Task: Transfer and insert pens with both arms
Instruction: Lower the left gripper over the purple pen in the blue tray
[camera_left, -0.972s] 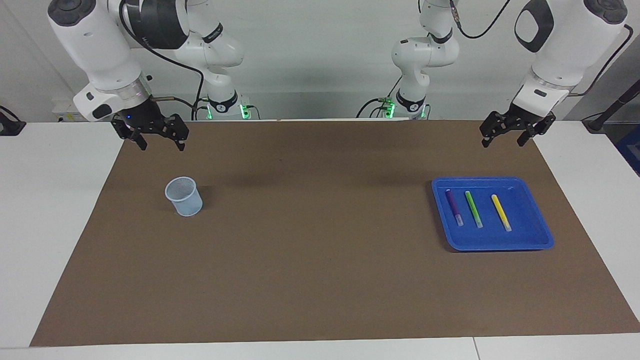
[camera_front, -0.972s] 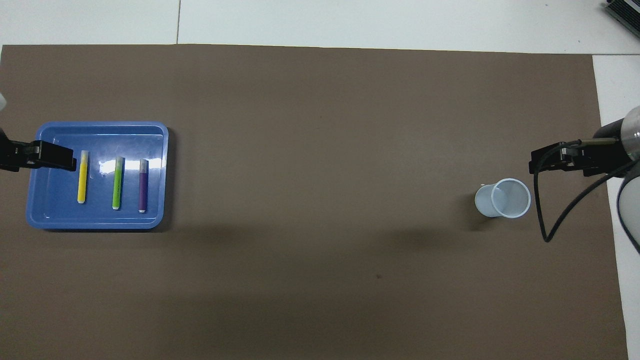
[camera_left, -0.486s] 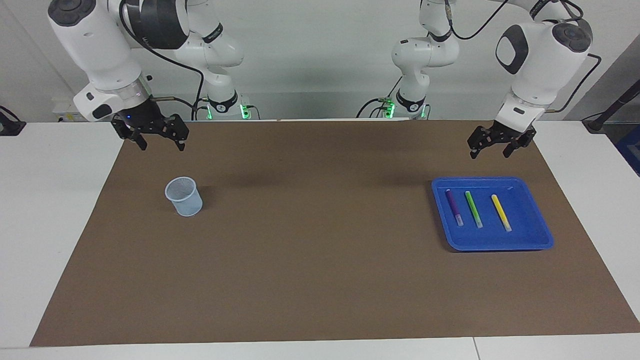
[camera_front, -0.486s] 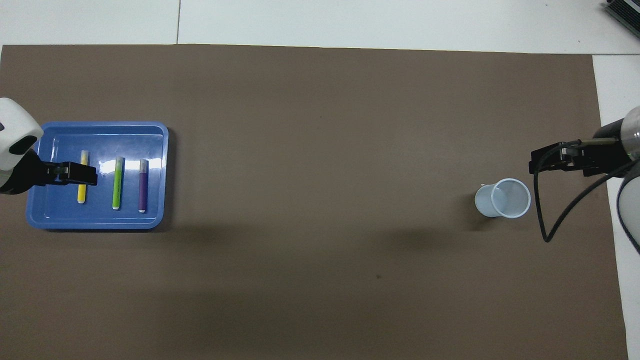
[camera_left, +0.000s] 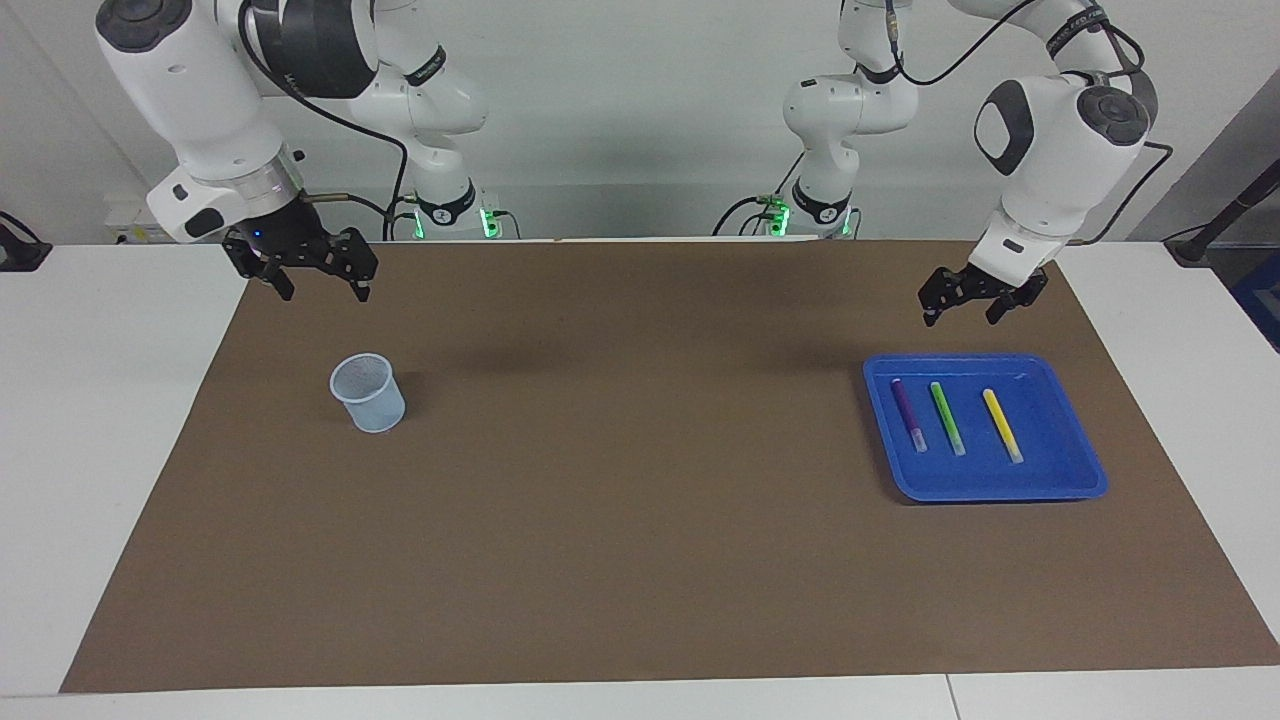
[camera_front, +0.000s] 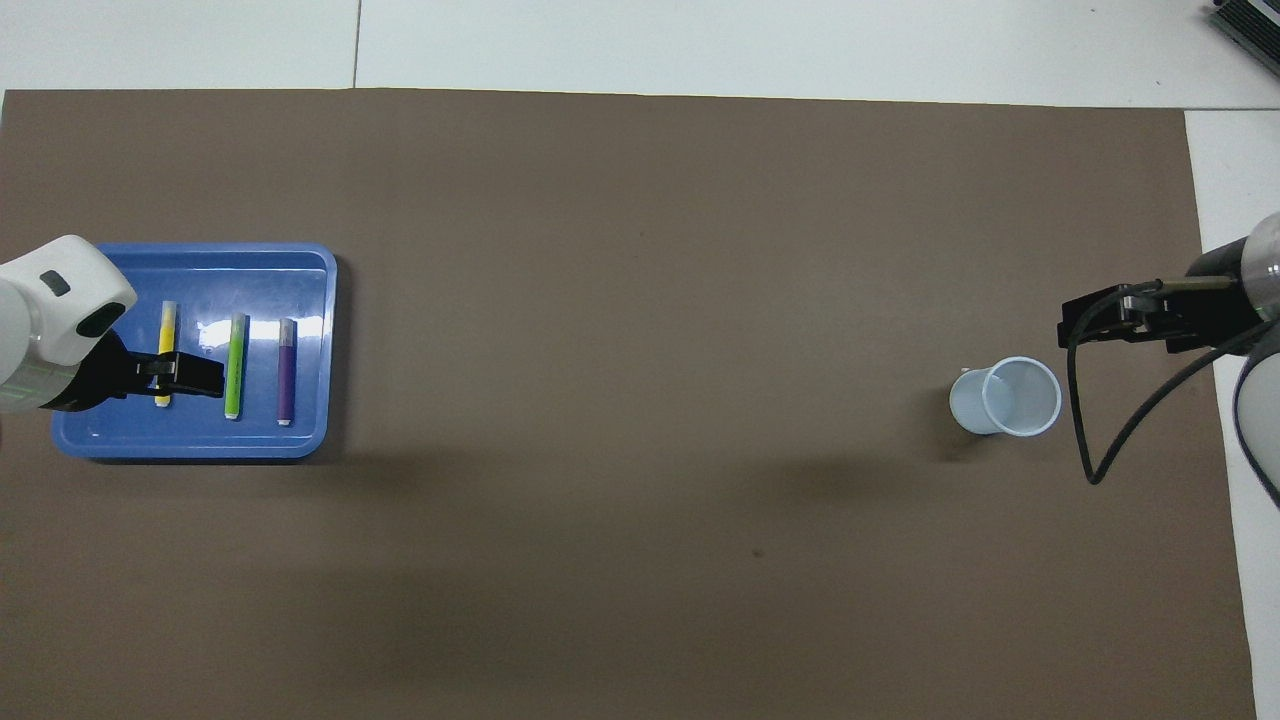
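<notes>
Three pens lie side by side in a blue tray (camera_left: 1060, 472) (camera_front: 305, 268) at the left arm's end of the table: purple (camera_left: 908, 413) (camera_front: 286, 372), green (camera_left: 947, 417) (camera_front: 235, 350) and yellow (camera_left: 1002, 424) (camera_front: 167, 325). My left gripper (camera_left: 960, 316) (camera_front: 212, 375) hangs open in the air above the tray, holding nothing. In the overhead view it covers part of the yellow pen. My right gripper (camera_left: 323, 292) (camera_front: 1066, 330) waits open and raised, over the mat near a pale plastic cup (camera_left: 369, 392) (camera_front: 1005, 397).
A brown mat (camera_left: 640, 520) covers most of the white table. The cup stands upright at the right arm's end. Black cables hang from both arms.
The left arm has swung inward and a little lower, from beside the tray's outer corner to over the tray, still open. The right arm, pens and cup have not moved.
</notes>
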